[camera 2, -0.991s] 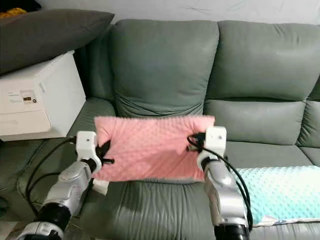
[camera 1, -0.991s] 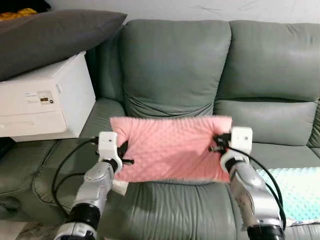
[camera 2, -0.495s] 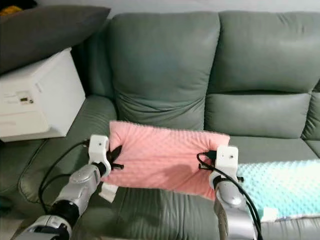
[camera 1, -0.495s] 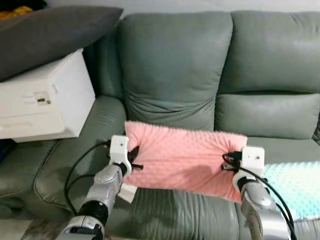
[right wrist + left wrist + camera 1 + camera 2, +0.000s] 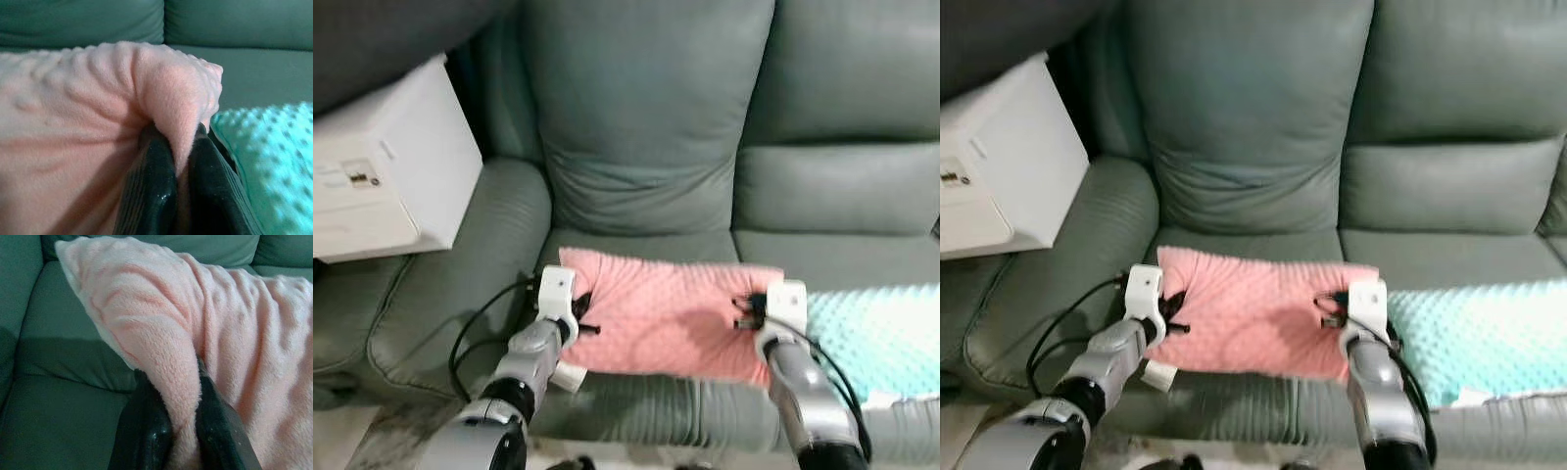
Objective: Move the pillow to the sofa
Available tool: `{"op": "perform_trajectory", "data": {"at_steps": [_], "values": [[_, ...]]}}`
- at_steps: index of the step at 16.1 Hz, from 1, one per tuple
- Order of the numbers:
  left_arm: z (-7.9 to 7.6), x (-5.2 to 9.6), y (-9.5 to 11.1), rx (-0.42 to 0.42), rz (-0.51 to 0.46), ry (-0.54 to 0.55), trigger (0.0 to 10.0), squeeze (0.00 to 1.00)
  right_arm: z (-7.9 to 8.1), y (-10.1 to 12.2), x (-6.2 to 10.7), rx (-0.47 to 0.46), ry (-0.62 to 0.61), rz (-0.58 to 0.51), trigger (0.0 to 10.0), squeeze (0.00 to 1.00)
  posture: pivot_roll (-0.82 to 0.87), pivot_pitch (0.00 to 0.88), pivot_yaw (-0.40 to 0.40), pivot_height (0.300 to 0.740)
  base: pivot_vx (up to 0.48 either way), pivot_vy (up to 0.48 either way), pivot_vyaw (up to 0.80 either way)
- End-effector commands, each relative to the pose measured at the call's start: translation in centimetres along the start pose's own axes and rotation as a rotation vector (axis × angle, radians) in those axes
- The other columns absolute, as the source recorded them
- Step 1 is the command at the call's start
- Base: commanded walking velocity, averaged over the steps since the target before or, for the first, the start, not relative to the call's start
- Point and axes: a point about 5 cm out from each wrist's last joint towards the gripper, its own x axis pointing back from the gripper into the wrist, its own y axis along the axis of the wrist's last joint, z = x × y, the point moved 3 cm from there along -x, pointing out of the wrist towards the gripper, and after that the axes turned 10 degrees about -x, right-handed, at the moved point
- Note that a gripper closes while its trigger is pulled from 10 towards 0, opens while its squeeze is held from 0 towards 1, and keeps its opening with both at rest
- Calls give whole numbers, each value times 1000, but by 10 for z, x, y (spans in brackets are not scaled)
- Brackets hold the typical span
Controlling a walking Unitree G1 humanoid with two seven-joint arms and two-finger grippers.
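Note:
A pink dimpled pillow (image 5: 666, 313) lies low over the seat cushion of the grey-green sofa (image 5: 646, 127), held between both arms. My left gripper (image 5: 581, 315) is shut on the pillow's left edge; in the left wrist view its black fingers (image 5: 146, 431) pinch a fold of pink fabric (image 5: 181, 362). My right gripper (image 5: 744, 311) is shut on the pillow's right edge, and in the right wrist view its fingers (image 5: 154, 191) squeeze the pillow's corner (image 5: 171, 93). Whether the pillow's underside touches the seat cannot be told.
A mint-green dimpled pillow (image 5: 881, 333) lies on the seat just right of the pink pillow. A white box (image 5: 382, 176) rests on the sofa's left armrest (image 5: 460, 274), with a dark grey cushion (image 5: 372, 49) on top. Black cables hang by my left arm.
The pillow has come down from chest height in front of the backrest to low over the seat, both grippers still on it. The camera has tilted down and moved closer.

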Motion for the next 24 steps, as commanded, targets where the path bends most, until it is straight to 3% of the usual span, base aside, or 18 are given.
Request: {"op": "perform_trajectory", "data": {"at_steps": [1, 3, 5, 7, 9, 13, 14, 15, 16, 24], "values": [[0, -1, 3, -35, -3, 3, 10000, 0, 5, 9, -5, 1, -2, -39, 10000, 0, -78, 254, 84, 740, 0, 0, 0], [4, 0, -4, -70, 42, 31, 10000, 0, 19, 17, -13, -10, 19, -64, 10000, 0, -96, 270, 87, 740, 0, 0, 0], [28, 5, -10, -59, 93, 124, 10000, 0, 36, 25, -16, -39, 50, -89, 10000, 0, -113, 286, 96, 740, 0, 0, 0], [34, 2, 6, -52, 55, 117, 10000, 0, 49, 30, -16, -56, 67, -122, 10000, 0, -118, 292, 96, 740, 0, 0, 0], [23, -5, 31, -109, 0, 37, 10000, 0, 55, 35, -15, -50, 79, -166, 10000, 0, -100, 300, 96, 740, 0, 0, 0], [14, -10, 47, -111, -44, 9, 10000, 0, 53, 43, -17, -59, 66, -197, 10000, 0, -108, 304, 95, 740, 0, 0, 0], [10, -11, 49, -114, -52, -3, 10000, 706, 54, 43, -16, -77, 86, -203, 10000, 710, -117, 305, 93, 740, 0, 0, 0], [7, -11, 51, -127, -58, -14, 10000, 1000, 56, 42, -15, -94, 107, -206, 10000, 1000, -118, 305, 92, 740, 0, 0, 0], [4, -12, 53, -167, -62, -20, 10000, 1000, 55, 40, -14, -87, 107, -208, 10000, 1000, -118, 306, 90, 740, 0, 0, 0], [10, -9, 39, -158, -37, 11, 10000, 1000, 63, 18, -6, -104, 149, -155, 10000, 1000, -115, 316, 87, 740, 0, 0, 0]]}}
